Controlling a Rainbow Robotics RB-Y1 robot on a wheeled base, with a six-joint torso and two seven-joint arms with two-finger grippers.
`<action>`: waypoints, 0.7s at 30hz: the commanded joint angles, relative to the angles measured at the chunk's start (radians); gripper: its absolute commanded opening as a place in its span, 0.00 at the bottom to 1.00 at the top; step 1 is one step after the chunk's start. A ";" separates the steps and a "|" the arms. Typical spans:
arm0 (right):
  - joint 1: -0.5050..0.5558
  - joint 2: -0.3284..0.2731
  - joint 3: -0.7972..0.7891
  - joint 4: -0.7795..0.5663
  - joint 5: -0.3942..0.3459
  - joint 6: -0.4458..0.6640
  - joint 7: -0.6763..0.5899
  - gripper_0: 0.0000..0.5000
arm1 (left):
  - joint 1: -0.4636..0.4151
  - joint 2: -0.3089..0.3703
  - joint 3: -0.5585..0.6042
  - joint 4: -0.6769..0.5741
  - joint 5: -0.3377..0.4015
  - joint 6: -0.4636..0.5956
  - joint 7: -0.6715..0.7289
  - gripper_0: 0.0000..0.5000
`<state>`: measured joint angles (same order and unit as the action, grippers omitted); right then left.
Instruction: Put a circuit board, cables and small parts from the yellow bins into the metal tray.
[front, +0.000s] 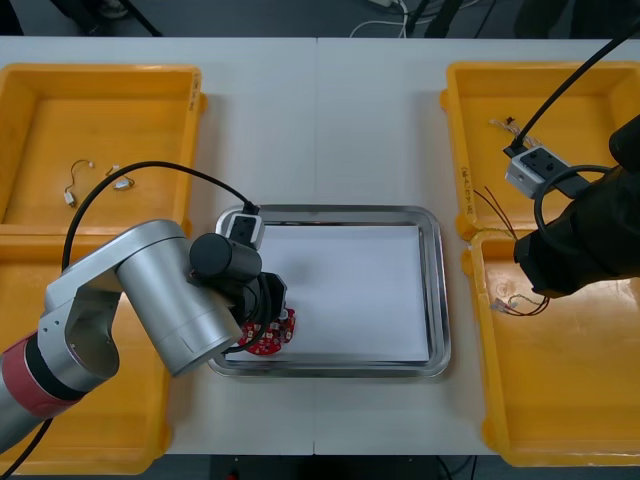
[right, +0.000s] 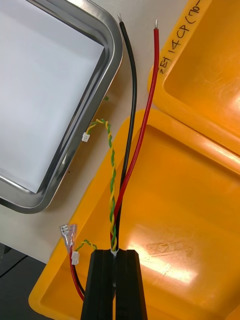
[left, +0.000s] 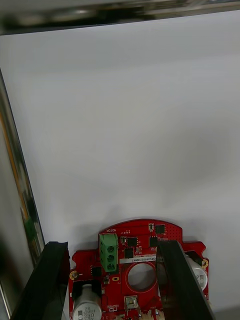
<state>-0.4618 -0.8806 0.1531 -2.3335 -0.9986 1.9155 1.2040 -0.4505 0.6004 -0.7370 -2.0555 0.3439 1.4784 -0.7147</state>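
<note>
Your left hand (left: 112, 244) stands wide over the circuit board (left: 150, 235), while your right hand (right: 115, 254) pinches cables (right: 112, 170) whose trailing ends may snag the metal tray (right: 112, 55).

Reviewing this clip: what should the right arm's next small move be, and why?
Probably carry the cable bundle sideways over the rim of the metal tray. The right gripper is shut on the bundle above the near right yellow bin. The tray's white inside nearest it is bare, and the left gripper is with the circuit board at the tray's near-left corner.
</note>
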 joint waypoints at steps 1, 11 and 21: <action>-0.031 -0.040 0.008 -0.026 0.006 0.004 0.026 0.00 | 0.009 0.027 -0.019 -0.018 -0.008 -0.012 0.106 1.00; -0.031 -0.035 0.010 -0.026 0.000 0.004 0.034 0.00 | 0.001 0.027 0.045 -0.098 0.040 0.065 0.096 1.00; -0.086 0.042 0.135 -0.026 0.015 0.004 0.052 0.00 | -0.082 0.032 0.223 -0.164 0.227 0.309 -0.017 1.00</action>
<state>-0.4727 -0.8678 0.1900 -2.3342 -1.0033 1.9155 1.2052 -0.4689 0.6010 -0.5906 -2.1796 0.5136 1.7322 -0.6830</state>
